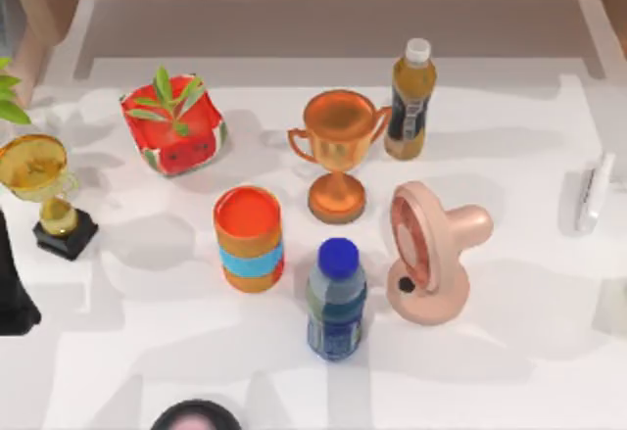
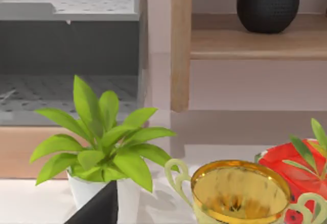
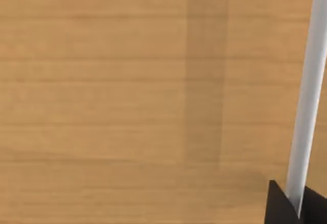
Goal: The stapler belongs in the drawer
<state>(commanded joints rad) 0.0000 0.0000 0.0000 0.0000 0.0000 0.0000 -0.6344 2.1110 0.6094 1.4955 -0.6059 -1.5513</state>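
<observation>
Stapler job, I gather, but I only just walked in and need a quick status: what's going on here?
My right gripper has its fingers around the drawer's handle. The stapler lies untouched at the table's right edge, apart from the pink fan, bottles, trophies and the rest of the clutter in the middle of the table. A dark part of my left arm shows at the table's left edge, near the gold trophy. My right wrist view faces a wooden panel. The stapler is not in any drawer yet.

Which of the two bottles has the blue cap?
The blue-capped bottle stands at the near middle of the table, beside the pink fan; the white-capped amber bottle stands farther back.
</observation>
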